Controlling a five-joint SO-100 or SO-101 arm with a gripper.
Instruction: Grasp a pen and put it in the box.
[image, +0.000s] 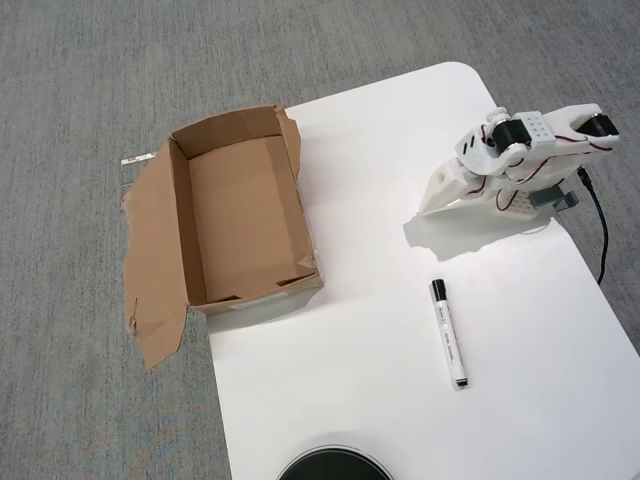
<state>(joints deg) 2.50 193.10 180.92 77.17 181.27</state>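
In the overhead view a white pen (449, 333) with a black cap lies flat on the white table, cap towards the arm, to the right of the box. The brown cardboard box (240, 215) stands open and empty at the table's left edge, its torn flaps spread flat over the carpet. The white arm is folded at the table's right side. Its gripper (432, 205) points down-left, its fingers together and holding nothing, a short way above the pen's cap end in the picture.
The white table (340, 380) ends just left of the box's base, with grey carpet (80, 100) beyond. A black round object (333, 466) pokes in at the bottom edge. A black cable (602, 235) runs along the table's right edge.
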